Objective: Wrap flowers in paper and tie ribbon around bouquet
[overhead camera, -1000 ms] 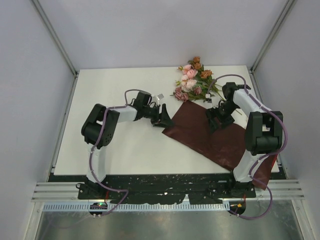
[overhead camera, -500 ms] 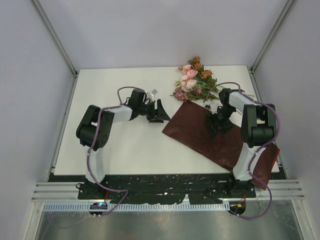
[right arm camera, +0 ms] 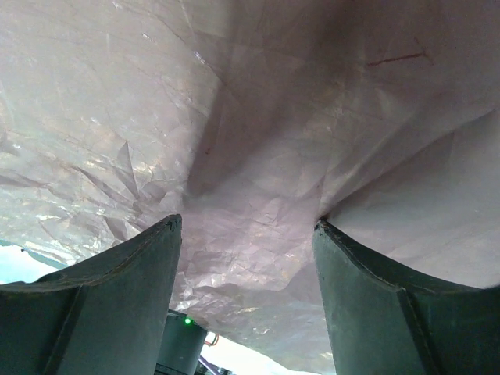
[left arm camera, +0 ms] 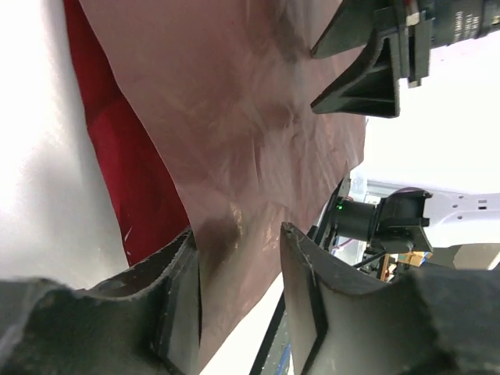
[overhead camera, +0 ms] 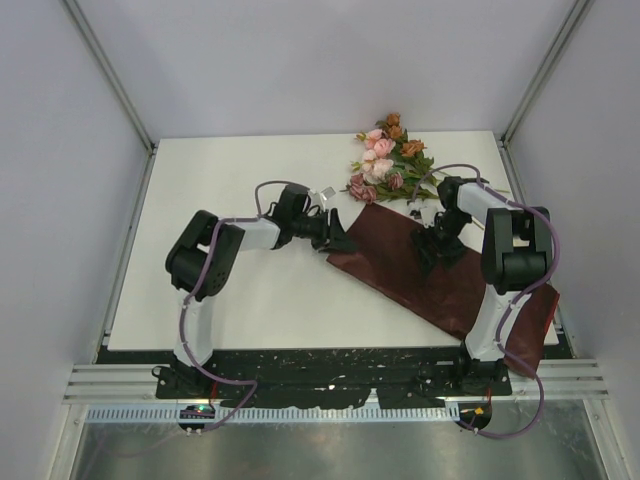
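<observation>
The task is at its very beginning, in my judgement: the large sheet of dark maroon, slightly glossy wrapping paper (overhead camera: 400, 268) lies open and flat on the white table (overhead camera: 220, 190), with its near right end hanging over the table's edge. The small bunch of pink and mauve flowers with green leaves (overhead camera: 385, 160) lies at the far side, just beside the paper's far edge and not on the sheet. Nothing is wrapped yet, and I see no ribbon in any view, so placing the flowers, rolling the paper and tying are all left to do. The left gripper (overhead camera: 338, 238) is at the left corner of the paper. In the left wrist view its fingers (left arm camera: 176, 289) stand partly apart with the paper's edge in the gap, and I see no pressure on it. The right gripper (overhead camera: 435, 250) is low over the middle of the sheet, its fingers (right arm camera: 125, 273) spread wide above the creased surface and holding nothing. The right arm crosses the paper near the flowers, which may hinder moving them.
</observation>
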`<state>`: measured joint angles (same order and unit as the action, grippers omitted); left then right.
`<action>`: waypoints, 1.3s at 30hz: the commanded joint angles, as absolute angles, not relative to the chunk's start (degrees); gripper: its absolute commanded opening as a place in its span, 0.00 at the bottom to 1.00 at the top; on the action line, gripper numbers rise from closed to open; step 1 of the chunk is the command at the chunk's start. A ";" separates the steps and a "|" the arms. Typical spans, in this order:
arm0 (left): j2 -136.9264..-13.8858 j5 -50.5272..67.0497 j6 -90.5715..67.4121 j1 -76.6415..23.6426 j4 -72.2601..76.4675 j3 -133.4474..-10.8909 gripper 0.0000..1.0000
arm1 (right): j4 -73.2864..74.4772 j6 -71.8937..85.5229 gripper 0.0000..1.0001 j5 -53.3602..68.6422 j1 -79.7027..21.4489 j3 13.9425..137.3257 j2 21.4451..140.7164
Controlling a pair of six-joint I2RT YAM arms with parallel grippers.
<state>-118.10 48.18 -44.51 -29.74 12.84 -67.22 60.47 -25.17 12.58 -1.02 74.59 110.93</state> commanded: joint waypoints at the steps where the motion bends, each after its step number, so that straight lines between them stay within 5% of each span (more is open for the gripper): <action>1: -116.19 50.54 -47.20 -30.58 21.27 -66.71 0.42 | 59.24 -25.58 0.73 15.90 -1.67 74.18 111.01; 3: -116.28 50.89 -45.80 -31.37 18.47 -68.02 0.30 | 59.50 -25.75 0.73 19.22 -2.37 73.57 109.70; 5: -114.62 52.37 -43.17 -31.20 14.87 -68.29 0.01 | 60.46 -26.45 0.73 23.53 -2.46 73.48 107.51; 12: -90.13 50.10 -1.65 -29.97 -15.53 -63.20 0.00 | 69.43 -33.48 0.85 39.70 -1.41 82.78 93.01; 17: -73.24 49.57 25.87 -30.06 -26.00 -58.19 0.00 | 69.78 -36.91 0.96 49.72 -1.32 89.64 87.72; 21: -60.24 49.92 47.75 -30.49 -30.30 -54.15 0.00 | 64.44 -35.33 0.96 57.11 -2.80 91.31 86.22; 31: -46.24 47.20 79.78 -33.04 -44.81 -53.96 0.00 | 41.26 -41.04 0.95 51.34 -20.99 81.42 70.33; 39: -39.12 44.65 97.81 -37.61 -48.07 -49.04 0.00 | 29.63 -44.73 0.95 47.20 -30.85 78.04 73.29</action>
